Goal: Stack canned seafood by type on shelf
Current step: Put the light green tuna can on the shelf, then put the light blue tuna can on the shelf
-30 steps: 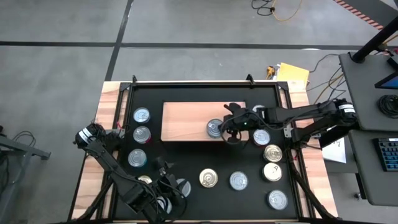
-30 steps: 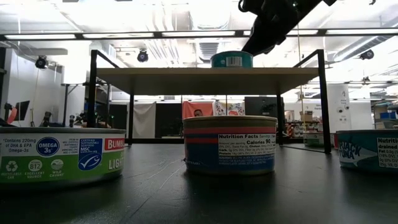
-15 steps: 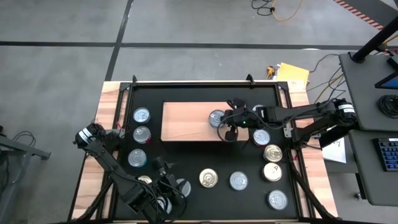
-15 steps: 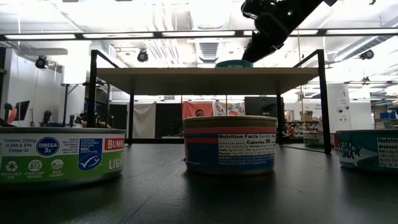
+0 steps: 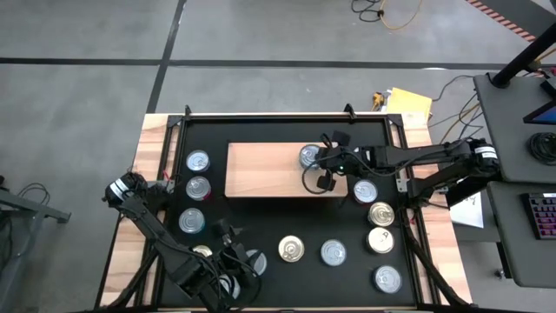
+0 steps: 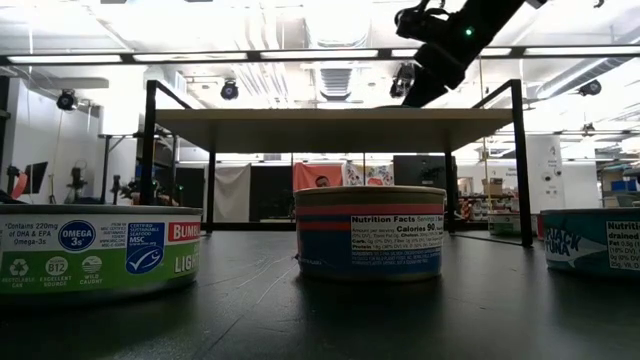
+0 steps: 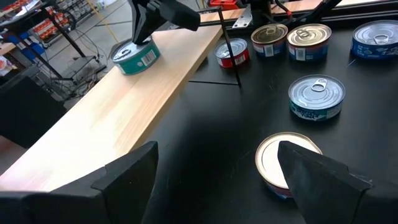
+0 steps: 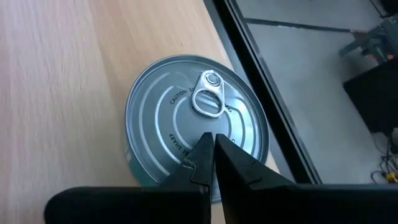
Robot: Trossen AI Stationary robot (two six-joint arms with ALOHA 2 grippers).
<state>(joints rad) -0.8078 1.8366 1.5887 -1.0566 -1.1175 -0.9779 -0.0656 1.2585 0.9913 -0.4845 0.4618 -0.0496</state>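
Note:
A silver-lidded, teal-sided can [image 5: 309, 156] of the canned seafood stands upright on the light-wood shelf [image 5: 261, 169], near its far right corner. My right gripper [image 5: 318, 162] is shut, with its tips on that can [image 8: 196, 130]. In the left wrist view the same can [image 7: 135, 57] shows under the dark fingers. My left gripper [image 7: 217, 180] waits open above the mat near the table's front left. A gold-lidded can [image 7: 287, 163] stands just beyond its fingers. In the low view the shelf [image 6: 330, 122] hides the can. My right gripper has its shut fingertips [image 8: 210, 144] on the can's lid [image 8: 186, 134], between the pull tab and the rim nearest the gripper. The fingers slant down from the table's right. The can stands flat on the shelf.
Several more cans stand on the black mat: two left of the shelf [image 5: 197, 161], [image 5: 199, 188], one right of it [image 5: 365, 191], and others along the near side [image 5: 291, 249], [image 5: 334, 253], [image 5: 380, 213]. The shelf's left half is bare wood.
My right gripper, still shut, has swung toward the table's far edge and tipped further down. The can has slid along the shelf from its near right part to its far right corner, staying upright.

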